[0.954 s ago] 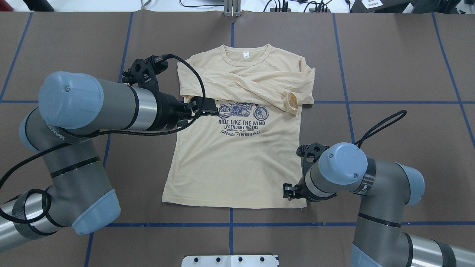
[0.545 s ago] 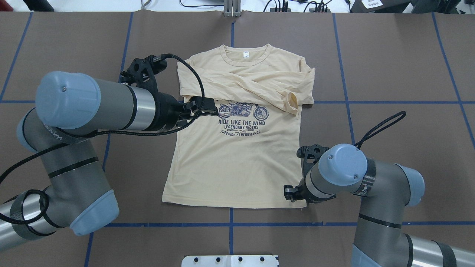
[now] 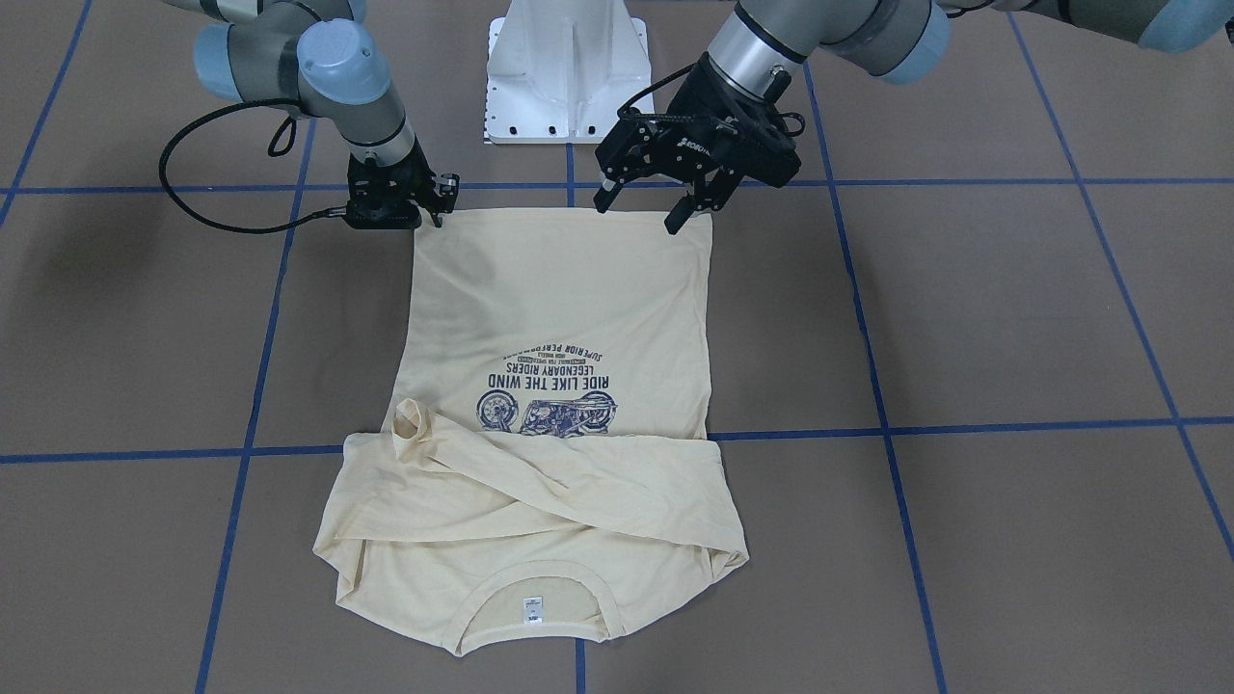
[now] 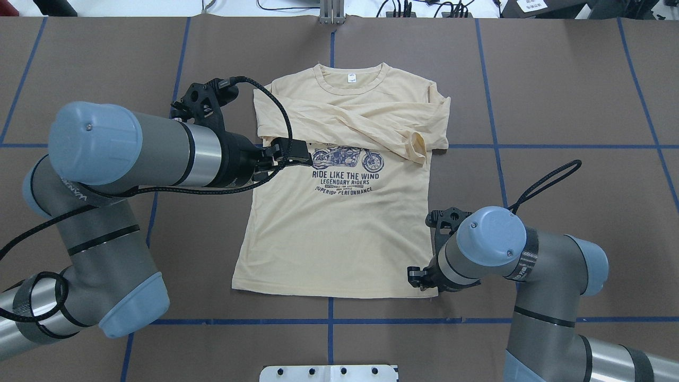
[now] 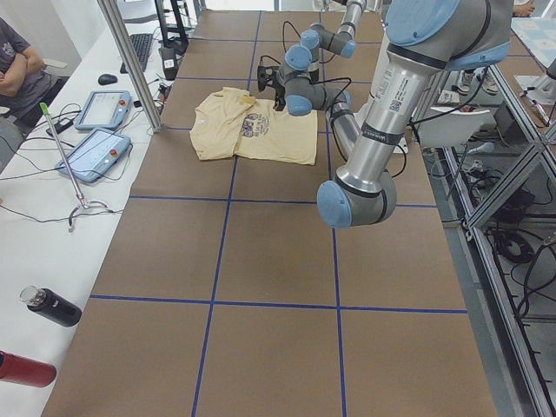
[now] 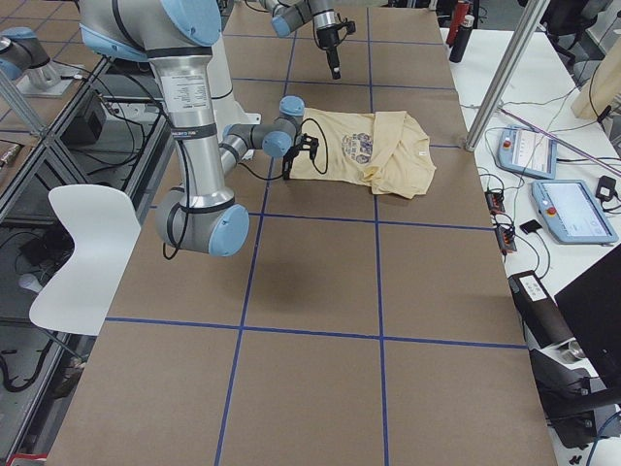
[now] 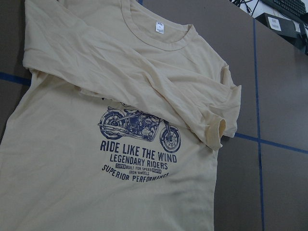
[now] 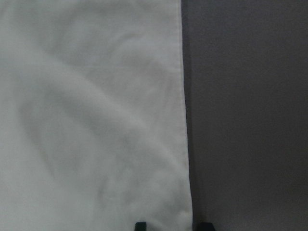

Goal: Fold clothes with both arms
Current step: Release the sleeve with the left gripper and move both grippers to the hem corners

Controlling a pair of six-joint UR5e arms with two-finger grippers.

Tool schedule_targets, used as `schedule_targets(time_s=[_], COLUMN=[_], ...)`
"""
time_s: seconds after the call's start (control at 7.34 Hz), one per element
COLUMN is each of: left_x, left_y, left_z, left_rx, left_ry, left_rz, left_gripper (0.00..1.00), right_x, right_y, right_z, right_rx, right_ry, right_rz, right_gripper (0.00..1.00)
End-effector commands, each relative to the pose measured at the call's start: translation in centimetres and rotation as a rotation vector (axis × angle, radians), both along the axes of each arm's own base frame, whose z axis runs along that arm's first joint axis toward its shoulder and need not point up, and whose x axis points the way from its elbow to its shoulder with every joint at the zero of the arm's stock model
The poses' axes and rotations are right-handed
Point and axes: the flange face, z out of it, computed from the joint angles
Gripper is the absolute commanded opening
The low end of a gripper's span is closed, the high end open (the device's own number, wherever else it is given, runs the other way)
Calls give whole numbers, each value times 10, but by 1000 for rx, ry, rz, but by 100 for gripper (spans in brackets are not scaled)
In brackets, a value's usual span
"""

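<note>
The brown counter (image 4: 557,79) carries the cream shirt (image 4: 339,233) flat at the centre of the overhead frame, collar toward the top and sleeves crossed over the chest. The left arm (image 4: 132,154) comes in from the frame's left, and its claw (image 3: 636,214) hangs high above the cloth, spread wide and empty. At lower right, the right claw (image 3: 436,204) sits low on the hem corner, tips slightly apart astride the side edge, nothing pinched. Risks: thin jersey could slip free or only one layer get caught, and a one-sided lift would skew the hem and shake the loose sleeves out.
</note>
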Motion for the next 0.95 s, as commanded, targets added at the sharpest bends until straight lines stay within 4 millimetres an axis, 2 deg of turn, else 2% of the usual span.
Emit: schedule_targets(time_s=[0.0,0.14,0.27,0.41,0.54,0.68,0.82], left_x=[0,-1,-2,-12,-13,2,30], left_y=[0,0,0,7,12,24,54], left_z=[0,0,7,27,47,63,84], left_rx=[0,0,-6,-23,-59,-88,-82], left_ry=[0,0,-9,-32,-90,-151,-211], left_rz=[0,-2,-2,-2,2,13,7], left_gripper=[100,100,100,100,100,100,100], right_x=[-1,3,12,22,26,28,31], right_y=[1,2,4,8,8,4,0], right_z=[-3,-8,-23,-42,-50,-52,-55], right_rx=[-3,-10,-1,-28,-34,-31,-31], right_ry=[-5,-23,-54,-93,-113,-117,-123], right_rz=[-5,-13,-9,27,33,41,52], right_gripper=[0,0,0,0,0,0,0])
